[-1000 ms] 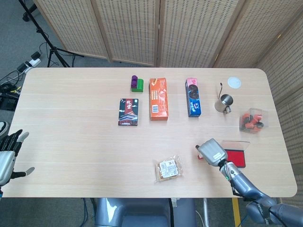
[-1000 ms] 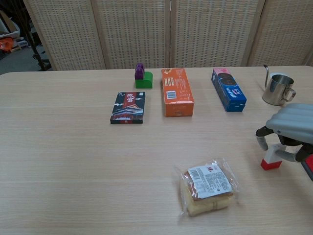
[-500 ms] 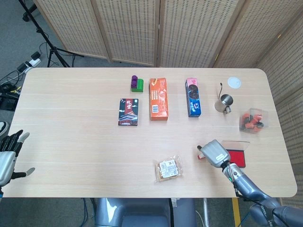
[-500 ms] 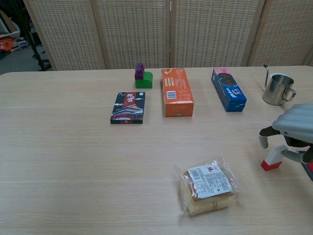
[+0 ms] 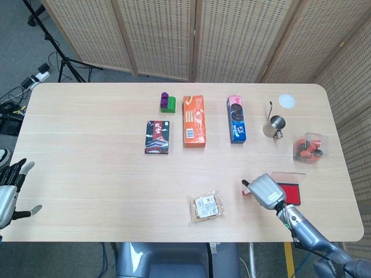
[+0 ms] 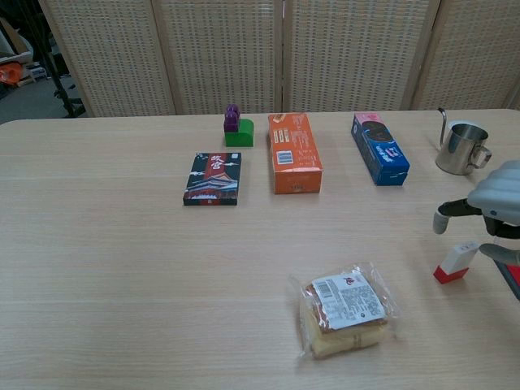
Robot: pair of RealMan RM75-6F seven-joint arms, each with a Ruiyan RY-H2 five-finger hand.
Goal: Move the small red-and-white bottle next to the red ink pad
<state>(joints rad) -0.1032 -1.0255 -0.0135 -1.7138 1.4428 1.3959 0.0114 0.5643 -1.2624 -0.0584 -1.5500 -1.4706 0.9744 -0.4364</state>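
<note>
The bottle [image 6: 455,262] is seen standing upright on the worktop [image 6: 122,268], its red end down, just beside the left edge of the ink pad [image 5: 290,192]. No finger is closed on it in the chest view: the right robot hand [image 6: 496,213] is held above and to the right of it, with one finger reaching forward over the worktop and a clear gap shown between the fingers and the bottle. The hand is therefore judged to be spread and empty, and the bottle to be released. In the head view the hand covers much of the bottle, so only a small red part is visible at its left side, and it cannot be told whether bottle and pad touch.

The bottle seems to be put here because the pad is the goal of the task; the placing is judged to be finished or almost finished. It is left resting upright on its red end, and it could be knocked over if the hand is drawn back low.

The left robot hand [image 5: 8,191] is kept at the left edge of the worktop, fingers spread, holding nothing, well apart from all the work.
</note>
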